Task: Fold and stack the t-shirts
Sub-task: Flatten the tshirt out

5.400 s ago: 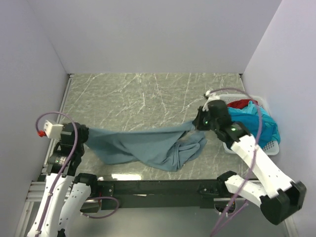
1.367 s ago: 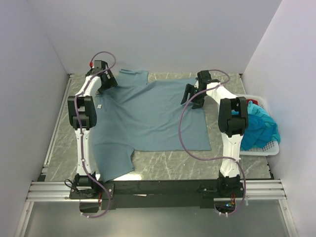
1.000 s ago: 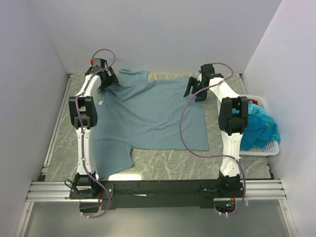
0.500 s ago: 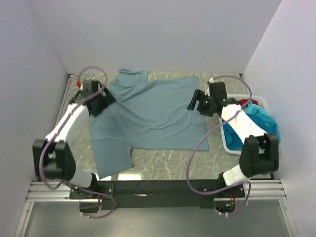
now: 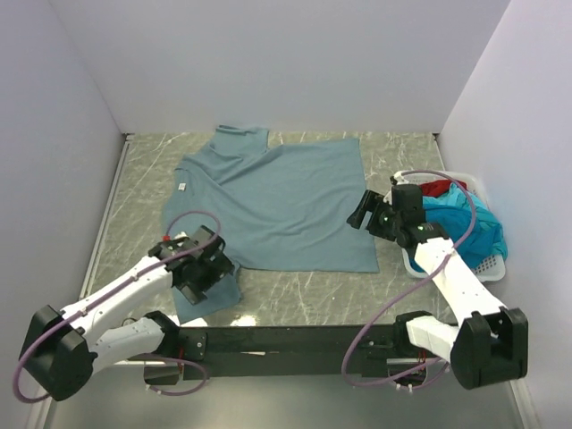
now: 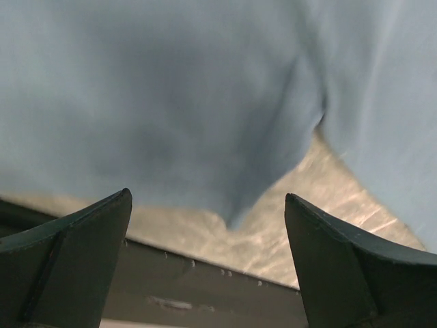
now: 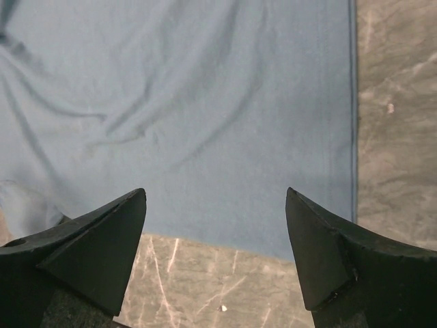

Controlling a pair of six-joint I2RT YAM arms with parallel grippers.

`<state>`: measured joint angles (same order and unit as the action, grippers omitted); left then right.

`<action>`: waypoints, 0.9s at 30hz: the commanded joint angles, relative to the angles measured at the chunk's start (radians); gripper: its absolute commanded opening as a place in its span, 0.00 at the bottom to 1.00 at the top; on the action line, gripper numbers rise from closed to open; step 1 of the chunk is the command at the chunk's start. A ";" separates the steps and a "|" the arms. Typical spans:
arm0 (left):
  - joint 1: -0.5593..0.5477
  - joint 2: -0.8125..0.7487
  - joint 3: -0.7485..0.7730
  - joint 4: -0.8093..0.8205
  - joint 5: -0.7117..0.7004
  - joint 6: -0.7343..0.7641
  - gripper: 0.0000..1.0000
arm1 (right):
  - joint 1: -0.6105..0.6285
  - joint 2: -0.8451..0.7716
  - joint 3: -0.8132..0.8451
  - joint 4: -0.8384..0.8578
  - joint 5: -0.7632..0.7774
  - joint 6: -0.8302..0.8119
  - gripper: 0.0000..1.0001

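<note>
A large grey-blue t-shirt (image 5: 277, 201) lies spread flat on the marble table, its collar toward the left wall. My left gripper (image 5: 213, 266) hovers open over the shirt's near-left sleeve (image 5: 207, 299). In the left wrist view the sleeve's corner (image 6: 235, 215) hangs between the open gripper (image 6: 207, 195) fingers, with nothing held. My right gripper (image 5: 360, 213) stands open beside the shirt's right hem. In the right wrist view the shirt (image 7: 205, 102) fills the area ahead of the open gripper (image 7: 216, 191). A turquoise t-shirt (image 5: 466, 222) and a red t-shirt (image 5: 436, 188) lie bunched in the basket.
A white lattice basket (image 5: 490, 266) stands at the right edge of the table against the wall. A dark rail (image 5: 295, 338) runs along the near edge by the arm bases. Walls close in the table (image 5: 147, 179) on three sides.
Both arms have drawn back from the shirt's far corners toward me. The left gripper came down to the near-left sleeve, the right to the right hem. The shirt stays spread flat.
</note>
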<state>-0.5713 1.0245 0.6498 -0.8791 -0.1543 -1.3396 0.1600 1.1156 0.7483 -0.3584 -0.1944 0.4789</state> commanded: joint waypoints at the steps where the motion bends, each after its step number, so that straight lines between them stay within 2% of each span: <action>1: -0.120 0.003 0.013 -0.112 -0.042 -0.285 0.99 | 0.003 -0.057 -0.030 0.021 0.053 -0.023 0.89; 5: -0.241 0.039 0.031 -0.245 -0.062 -0.450 1.00 | 0.003 -0.077 -0.049 0.030 0.049 -0.029 0.89; 11: -0.263 0.072 -0.053 -0.210 -0.056 -0.558 0.96 | 0.003 -0.056 -0.043 0.044 0.001 -0.036 0.89; 14: -0.263 0.062 -0.085 -0.187 -0.102 -0.605 0.86 | 0.003 -0.043 -0.043 0.050 -0.017 -0.036 0.89; 16: -0.262 0.048 -0.108 -0.160 -0.132 -0.632 0.83 | 0.003 -0.036 -0.043 0.052 -0.020 -0.037 0.89; 22: -0.208 0.048 -0.176 -0.026 -0.142 -0.595 0.56 | 0.003 -0.026 -0.043 0.049 -0.008 -0.036 0.88; 24: -0.188 0.066 -0.187 -0.037 -0.128 -0.601 0.47 | 0.003 -0.030 -0.043 0.042 0.001 -0.034 0.88; 27: -0.180 0.063 -0.202 -0.037 -0.143 -0.609 0.42 | 0.003 -0.042 -0.050 0.039 -0.005 -0.026 0.88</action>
<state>-0.7650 1.0702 0.5053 -0.9916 -0.2424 -1.8881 0.1600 1.0893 0.7013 -0.3439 -0.2035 0.4549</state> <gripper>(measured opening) 0.432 0.881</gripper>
